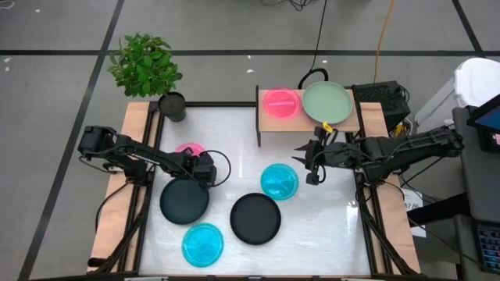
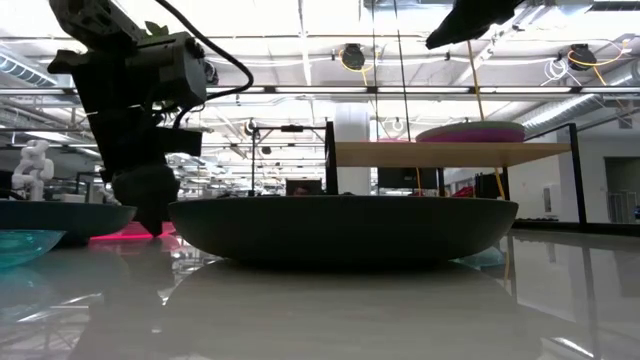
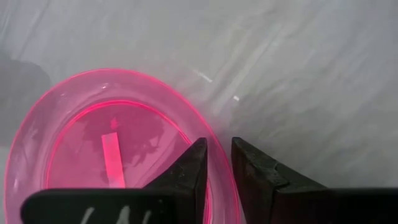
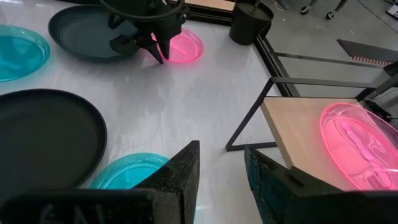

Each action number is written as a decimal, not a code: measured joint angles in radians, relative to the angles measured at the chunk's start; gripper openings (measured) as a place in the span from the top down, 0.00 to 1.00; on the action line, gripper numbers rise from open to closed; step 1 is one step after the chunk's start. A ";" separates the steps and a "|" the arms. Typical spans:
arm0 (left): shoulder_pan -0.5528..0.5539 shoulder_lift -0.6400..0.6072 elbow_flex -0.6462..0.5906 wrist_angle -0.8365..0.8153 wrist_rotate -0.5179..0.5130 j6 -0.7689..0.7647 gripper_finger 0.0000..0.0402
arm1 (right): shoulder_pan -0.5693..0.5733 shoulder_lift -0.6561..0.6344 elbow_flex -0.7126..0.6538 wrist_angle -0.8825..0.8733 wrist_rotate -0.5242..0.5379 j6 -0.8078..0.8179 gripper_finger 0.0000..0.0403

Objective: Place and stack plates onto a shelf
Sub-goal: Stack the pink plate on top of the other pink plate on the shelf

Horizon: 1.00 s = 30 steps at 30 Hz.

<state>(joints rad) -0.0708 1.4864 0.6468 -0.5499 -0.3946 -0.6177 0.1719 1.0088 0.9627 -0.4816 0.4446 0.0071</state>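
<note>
Left gripper (image 3: 217, 168) narrowed astride the rim of the pink plate (image 3: 93, 143) on the table (image 3: 298, 74); right gripper (image 4: 221, 168) hangs empty, parted

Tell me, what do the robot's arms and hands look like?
Both arms are dark, nearly black, built of chunky jointed segments with thin black cables looping alongside. The left hand and the right hand each end in two dark, wedge-shaped fingers with rough-textured surfaces. A dark bar below the left hand's fingers carries faint white scribbled marks.

Plant and cables by the table
A potted plant (image 1: 147, 66) stands at the corner; cables (image 1: 383, 35) lie on the floor.
</note>
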 joint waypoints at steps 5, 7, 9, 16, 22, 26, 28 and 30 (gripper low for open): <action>0.000 0.000 0.000 0.000 -0.001 0.018 0.81 | 0.000 0.000 0.000 0.000 0.000 0.000 0.72; 0.000 0.000 0.000 0.000 -0.001 0.032 0.83 | 0.000 0.001 0.000 0.000 0.000 0.000 0.72; 0.000 0.000 0.000 0.000 -0.002 0.041 0.88 | 0.000 0.001 0.000 0.000 0.000 0.000 0.72; 0.000 0.000 0.000 0.000 -0.007 0.075 0.98 | 0.000 0.000 0.000 0.000 0.000 0.000 0.72; 0.000 0.000 0.007 -0.012 -0.011 0.097 0.99 | 0.000 0.000 0.000 0.000 0.000 -0.016 0.72; 0.000 0.000 0.050 -0.069 -0.017 0.137 0.99 | 0.000 0.000 0.000 0.000 0.000 -0.019 0.72; 0.000 0.000 0.076 -0.094 -0.023 0.170 0.99 | 0.000 0.000 0.000 0.000 0.000 -0.021 0.72; 0.000 0.000 0.101 -0.118 -0.026 0.209 0.99 | 0.000 0.000 0.000 0.000 0.000 -0.023 0.72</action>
<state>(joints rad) -0.0708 1.4860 0.7482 -0.6675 -0.4204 -0.4082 0.1722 1.0092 0.9627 -0.4816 0.4446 -0.0154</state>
